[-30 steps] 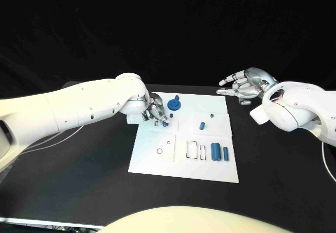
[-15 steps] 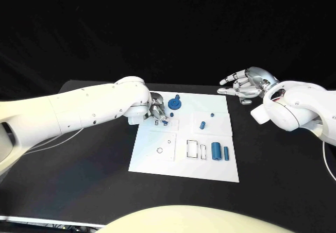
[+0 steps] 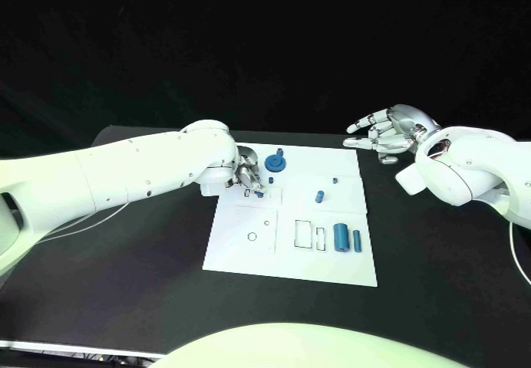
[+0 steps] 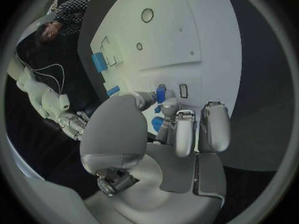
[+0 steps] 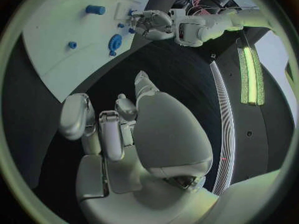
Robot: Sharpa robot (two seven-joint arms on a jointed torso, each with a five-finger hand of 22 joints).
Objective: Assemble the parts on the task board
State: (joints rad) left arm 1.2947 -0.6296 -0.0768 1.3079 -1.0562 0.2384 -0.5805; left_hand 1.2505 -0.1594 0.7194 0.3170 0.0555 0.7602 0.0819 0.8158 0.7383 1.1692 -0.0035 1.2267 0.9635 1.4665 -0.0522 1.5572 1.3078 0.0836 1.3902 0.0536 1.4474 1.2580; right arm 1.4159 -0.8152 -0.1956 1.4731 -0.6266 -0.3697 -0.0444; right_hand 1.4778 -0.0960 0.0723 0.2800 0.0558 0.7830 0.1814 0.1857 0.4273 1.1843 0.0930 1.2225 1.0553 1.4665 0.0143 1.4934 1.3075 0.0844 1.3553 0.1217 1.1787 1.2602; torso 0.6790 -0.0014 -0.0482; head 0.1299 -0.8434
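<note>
Task board (image 3: 290, 253) (unlettered outlines) under robot hand (image 3: 248, 178)

The board (image 3: 290, 257) is white, printed with thin black outlines: rectangles beside the large blue cylinder (image 3: 342, 238) and a small black ring nearer the left hand. The parts on it are all blue: a round gear-like piece (image 3: 275, 162) at the board's far edge, a small peg (image 3: 318, 197) near its middle, a slim bar (image 3: 356, 239) just beside the large cylinder, and a small piece (image 4: 161, 94) at the left hand's fingertips. Both hands, left (image 3: 248, 178) and right (image 3: 382, 132), are silver on white arms. The table (image 3: 133, 284) is black.
</note>
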